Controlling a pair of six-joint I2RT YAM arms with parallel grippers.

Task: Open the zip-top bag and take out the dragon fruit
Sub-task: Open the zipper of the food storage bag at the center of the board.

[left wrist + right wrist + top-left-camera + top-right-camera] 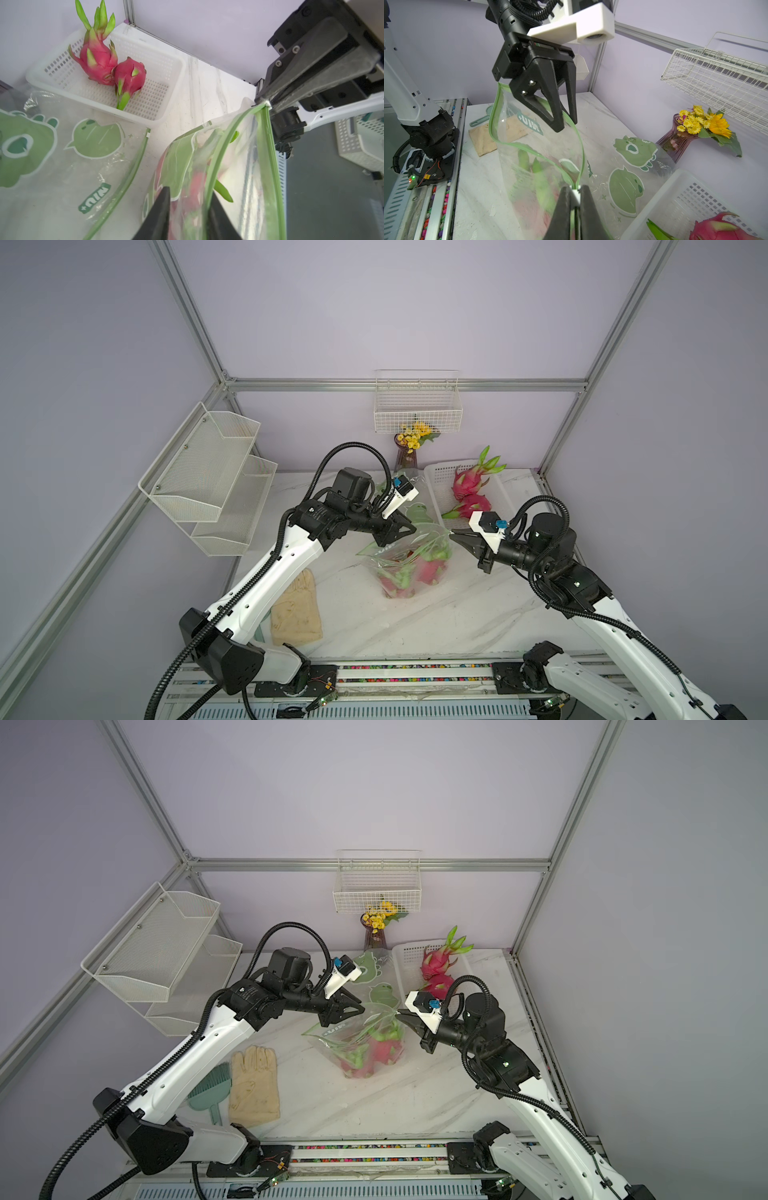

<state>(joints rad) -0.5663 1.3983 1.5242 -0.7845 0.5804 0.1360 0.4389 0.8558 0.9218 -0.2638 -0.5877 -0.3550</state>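
Note:
A clear zip-top bag (399,572) (353,1048) with a green zip rim stands mid-table, its mouth partly parted. Blurred magenta and green dragon fruit (432,570) (386,1048) show through its wall. My right gripper (453,534) (576,190) is shut on the white slider at the rim's right end. My left gripper (409,529) (190,193) (566,124) is open, its fingers straddling one side of the rim (220,153). Two more dragon fruit (467,489) (97,60) lie in a white perforated basket (434,479) (162,68) behind.
A second, flat bag with green cartoon prints (415,510) (62,155) lies behind the held one. A purple vase of yellow flowers (409,448) stands at the back wall under a wire basket (417,406). A beige glove (253,1085) and a green brush (212,1090) lie front left.

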